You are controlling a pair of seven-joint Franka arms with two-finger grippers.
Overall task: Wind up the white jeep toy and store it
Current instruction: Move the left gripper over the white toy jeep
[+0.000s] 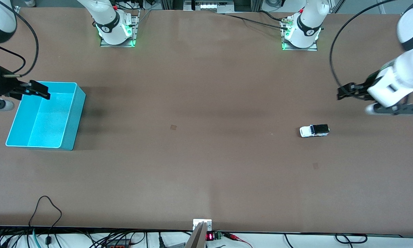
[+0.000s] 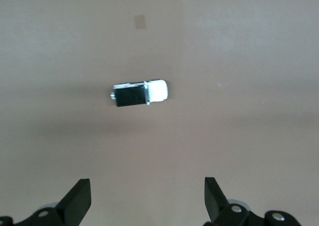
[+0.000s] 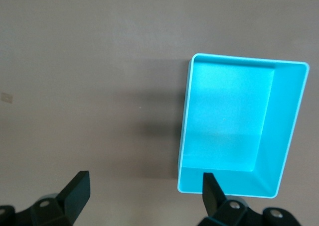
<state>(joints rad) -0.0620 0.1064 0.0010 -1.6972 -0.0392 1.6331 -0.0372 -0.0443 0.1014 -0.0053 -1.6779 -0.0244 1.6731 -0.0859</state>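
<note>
A: Nearest the front cam is the cyan bin [image 1: 70, 113], at the right arm's end of the table, open side up, nothing inside.
B: Right gripper [image 1: 37, 90]?
A: Over the bin's rim, up in the air. Fingers [image 3: 75, 188] apart, nothing btwn them. Arm moves.
B: Mid-table?
A: Bare brown table [image 1: 199, 137], a small tape mark or two.
B: Jeep?
A: White jeep toy [image 1: 314, 131] on its wheels toward the left arm's end, well apart from the bin. Black roof up.
B: Left gripper [image 1: 346, 92]?
A: Hovers over bare table near the jeep, not touching. Fingers [image 2: 77, 201] spread wide, holding nothing.
</note>
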